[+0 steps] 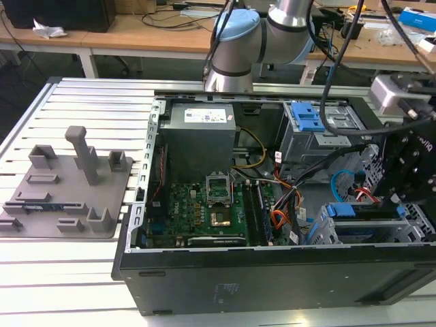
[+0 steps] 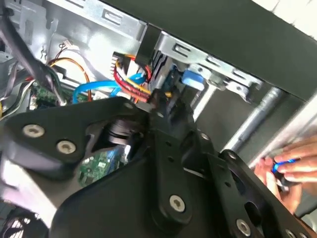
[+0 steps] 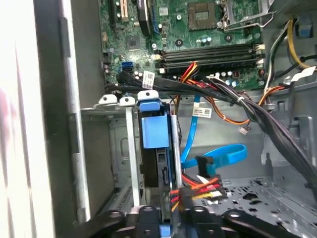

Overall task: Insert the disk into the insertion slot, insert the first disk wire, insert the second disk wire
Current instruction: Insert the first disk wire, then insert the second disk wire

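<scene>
The disk point(image 3: 156, 134) sits in the insertion slot point(image 3: 130, 158). We judge the disk wire point(image 3: 200, 184) soft, best held by its plug point(image 3: 174, 196). Whether the gripper point(image 3: 171, 219) is clenched, we cannot tell.

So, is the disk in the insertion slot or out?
In: the disk sits in its blue carrier between the grey walls of the insertion slot.
</scene>
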Controlling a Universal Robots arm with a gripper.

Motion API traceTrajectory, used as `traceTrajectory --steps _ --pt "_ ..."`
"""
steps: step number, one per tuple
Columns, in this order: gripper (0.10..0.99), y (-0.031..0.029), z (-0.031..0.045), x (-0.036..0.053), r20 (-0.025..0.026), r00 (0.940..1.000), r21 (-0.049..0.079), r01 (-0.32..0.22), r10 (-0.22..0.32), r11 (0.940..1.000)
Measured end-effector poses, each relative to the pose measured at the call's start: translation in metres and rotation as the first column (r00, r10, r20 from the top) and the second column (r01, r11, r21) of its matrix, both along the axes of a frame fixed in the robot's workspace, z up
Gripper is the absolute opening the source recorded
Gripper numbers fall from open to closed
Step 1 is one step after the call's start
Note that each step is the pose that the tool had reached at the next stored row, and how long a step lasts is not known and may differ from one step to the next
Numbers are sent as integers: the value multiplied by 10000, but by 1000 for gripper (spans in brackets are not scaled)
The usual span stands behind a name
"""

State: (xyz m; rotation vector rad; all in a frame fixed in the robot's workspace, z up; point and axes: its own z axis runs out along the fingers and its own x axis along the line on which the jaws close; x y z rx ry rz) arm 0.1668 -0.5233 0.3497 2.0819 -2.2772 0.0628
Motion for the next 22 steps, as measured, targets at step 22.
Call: traceTrajectory --steps 22 --pt "604 19 269 0 0 10000 -36 5 -5 10000"
